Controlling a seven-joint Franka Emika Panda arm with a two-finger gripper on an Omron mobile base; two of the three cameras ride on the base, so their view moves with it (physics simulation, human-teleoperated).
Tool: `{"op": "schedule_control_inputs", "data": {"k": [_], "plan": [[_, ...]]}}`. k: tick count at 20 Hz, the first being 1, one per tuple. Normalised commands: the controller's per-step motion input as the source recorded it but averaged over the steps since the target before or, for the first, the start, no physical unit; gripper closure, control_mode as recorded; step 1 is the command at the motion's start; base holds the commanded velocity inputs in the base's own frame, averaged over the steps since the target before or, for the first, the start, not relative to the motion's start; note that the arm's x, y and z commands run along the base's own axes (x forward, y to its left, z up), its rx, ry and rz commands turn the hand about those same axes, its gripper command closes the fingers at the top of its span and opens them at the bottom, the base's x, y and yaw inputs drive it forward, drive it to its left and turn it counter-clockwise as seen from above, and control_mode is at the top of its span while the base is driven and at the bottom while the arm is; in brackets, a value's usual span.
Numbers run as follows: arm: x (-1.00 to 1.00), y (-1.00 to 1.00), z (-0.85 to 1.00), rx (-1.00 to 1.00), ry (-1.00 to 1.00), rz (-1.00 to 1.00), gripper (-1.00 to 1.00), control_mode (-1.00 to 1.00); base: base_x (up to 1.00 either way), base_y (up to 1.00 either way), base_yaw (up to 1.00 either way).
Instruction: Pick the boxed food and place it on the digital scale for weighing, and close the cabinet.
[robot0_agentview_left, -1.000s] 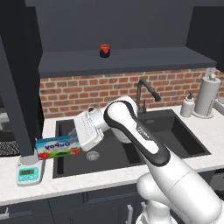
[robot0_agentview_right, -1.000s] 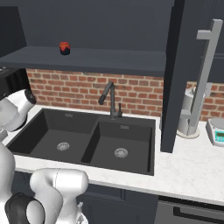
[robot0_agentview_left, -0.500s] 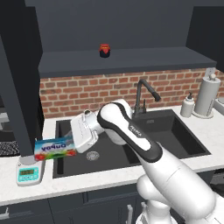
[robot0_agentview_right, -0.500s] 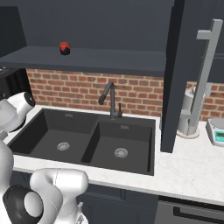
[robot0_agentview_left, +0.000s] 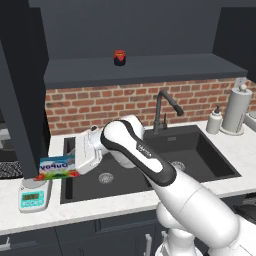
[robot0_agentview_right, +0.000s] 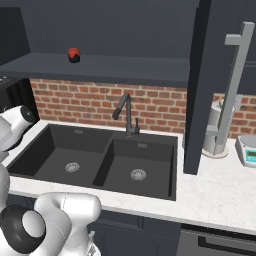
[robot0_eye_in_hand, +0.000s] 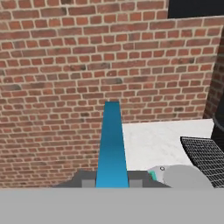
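And we've swung further toward the left of the frame: a second back the boxed food (robot0_agentview_left: 59, 167) hung over the left edge of the sink (robot0_agentview_left: 150, 165), and now in the left base view it sits at middle left, right above the digital scale (robot0_agentview_left: 34, 196) at lower left. The gripper (robot0_agentview_left: 75, 162) is clamped on the box's right end, holding it on edge with the printed face toward us. In the hand view the box (robot0_eye_in_hand: 112, 146) runs as a narrow blue strip up the centre from the bottom, and a rounded grey shape with a touch of teal, most likely the scale (robot0_eye_in_hand: 177, 177), peeks in at lower right on the white desk (robot0_eye_in_hand: 153, 140). Whether box and scale touch yet we can't tell; it looks just above. To our eye we're on the final approach: lower, lay it flat, release. The cabinet door (robot0_agentview_right: 210, 85) stands open at the right of the right base view with its silver handle (robot0_agentview_right: 232, 85), so closing is not yet done. Our count: one blue box, one red-lidded jar (robot0_agentview_left: 119, 57) on the shelf, one faucet (robot0_agentview_left: 165, 107), one soap bottle (robot0_agentview_left: 215, 121), one paper towel roll (robot0_agentview_left: 236, 110). In the right base view a second scale-like device (robot0_agentview_right: 247, 150) sits at the right edge.
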Motion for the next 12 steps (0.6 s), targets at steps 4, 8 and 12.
{"op": "schedule_control_inputs", "data": {"k": [4, 8, 12], "plan": [[0.08, 0.23, -0.01, 0.00, 0.00, -0.08, 1.00, -1.00, 0.00, 0.00, 0.00], [0.08, 0.03, -0.06, 0.00, 0.02, -0.04, 1.00, -1.00, 0.00, 0.00, 0.00], [0.01, 0.00, -0.05, 0.00, 0.03, 0.00, 1.00, -1.00, 0.00, 0.00, 0.00]]}}
